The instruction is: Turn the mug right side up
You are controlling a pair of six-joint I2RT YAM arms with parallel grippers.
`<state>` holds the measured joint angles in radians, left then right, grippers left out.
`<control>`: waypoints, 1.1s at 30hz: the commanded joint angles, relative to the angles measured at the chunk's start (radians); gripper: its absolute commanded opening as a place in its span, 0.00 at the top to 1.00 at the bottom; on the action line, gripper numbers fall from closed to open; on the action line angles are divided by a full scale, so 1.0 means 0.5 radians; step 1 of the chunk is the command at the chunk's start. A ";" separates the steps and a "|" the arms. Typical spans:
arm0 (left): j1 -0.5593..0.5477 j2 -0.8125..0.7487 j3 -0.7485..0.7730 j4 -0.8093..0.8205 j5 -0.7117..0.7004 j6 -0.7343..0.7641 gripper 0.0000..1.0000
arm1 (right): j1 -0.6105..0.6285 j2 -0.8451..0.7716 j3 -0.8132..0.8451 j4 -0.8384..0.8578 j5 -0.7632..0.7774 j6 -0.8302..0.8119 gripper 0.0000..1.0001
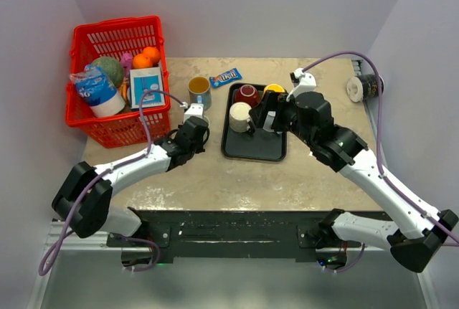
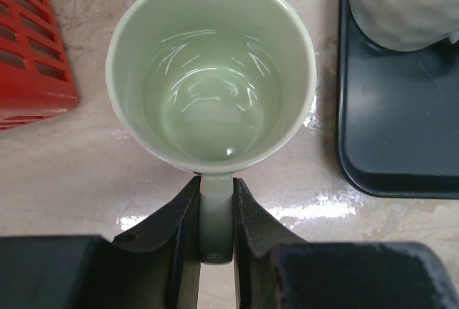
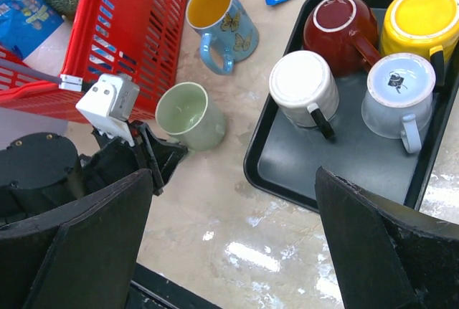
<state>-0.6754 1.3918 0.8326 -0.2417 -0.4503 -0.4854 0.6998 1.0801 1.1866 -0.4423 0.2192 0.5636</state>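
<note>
A pale green mug (image 2: 211, 72) stands upright on the table, mouth up and empty, between the red basket and the tray; it also shows in the right wrist view (image 3: 188, 114). My left gripper (image 2: 215, 187) is shut on its handle (image 2: 215, 219), one finger on each side. In the top view the left gripper (image 1: 195, 124) covers most of the mug. My right gripper (image 1: 262, 119) is open and empty, hovering over the middle of the black tray (image 1: 254, 148), its fingers (image 3: 107, 237) wide apart.
On the tray (image 3: 344, 165) several mugs stand upside down: white (image 3: 303, 87), red (image 3: 336, 26), yellow (image 3: 423, 18), grey-white (image 3: 396, 94). A blue butterfly mug (image 1: 199, 90) stands upright behind. A candy packet (image 1: 225, 77), a red basket (image 1: 118, 79) and a tape roll (image 1: 362, 88) are around.
</note>
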 commanded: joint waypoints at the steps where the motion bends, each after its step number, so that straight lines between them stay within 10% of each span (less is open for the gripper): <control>1: -0.024 -0.038 -0.106 0.725 -0.265 0.054 1.00 | -0.010 0.012 0.005 0.029 0.059 -0.007 0.01; 22: -0.018 0.327 -0.269 1.094 -0.336 -0.038 0.99 | -0.068 0.055 -0.069 0.020 0.000 -0.011 0.01; 33: -0.021 0.211 -0.245 0.941 -0.311 -0.063 0.28 | -0.080 0.131 -0.094 -0.008 -0.107 -0.041 0.01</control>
<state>-0.6823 1.5524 0.6880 0.2173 -0.5735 -0.4953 0.6651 1.1355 1.1522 -0.4568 0.1928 0.5568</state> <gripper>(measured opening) 0.633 0.986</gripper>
